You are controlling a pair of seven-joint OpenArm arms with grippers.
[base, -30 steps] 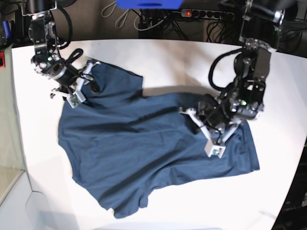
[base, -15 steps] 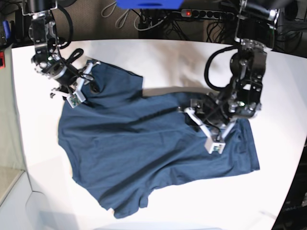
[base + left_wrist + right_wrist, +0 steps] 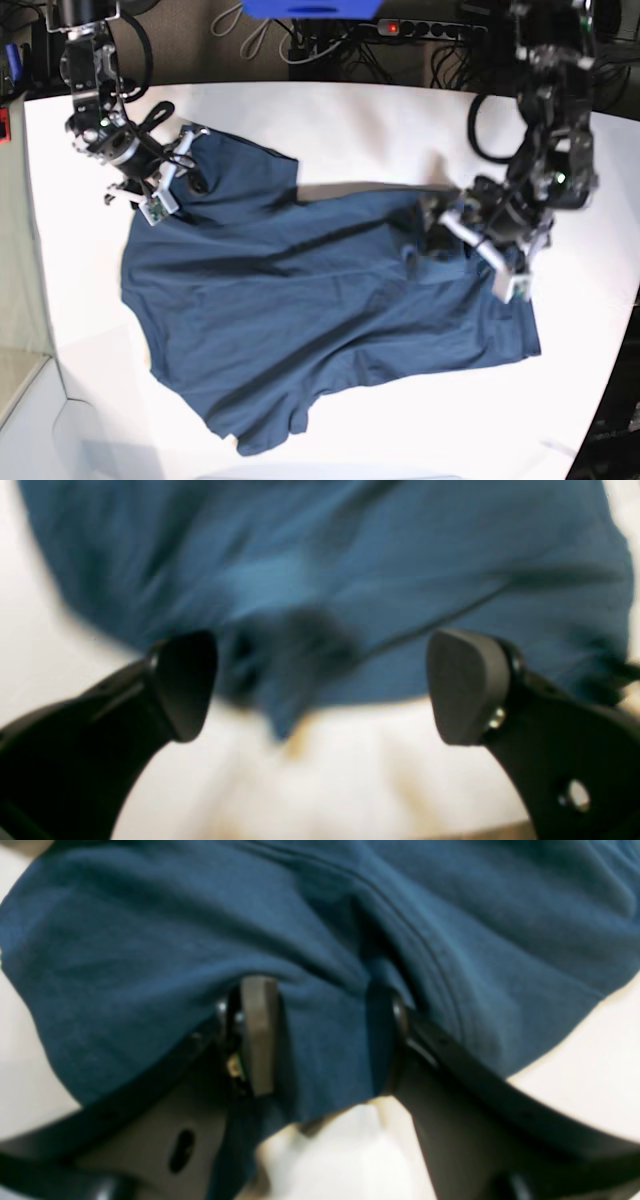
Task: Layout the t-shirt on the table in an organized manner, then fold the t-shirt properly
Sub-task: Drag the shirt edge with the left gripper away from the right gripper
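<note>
The shirt lies spread but rumpled across the middle of the tabletop. At upper left, the right claw hangs part open over a bunched fold. At right, the left claw gapes empty over the hem.

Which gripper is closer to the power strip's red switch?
Left. The left gripper sits below and left of the red switch, over the t-shirt; the right gripper is part open over cloth far across the table.
</note>
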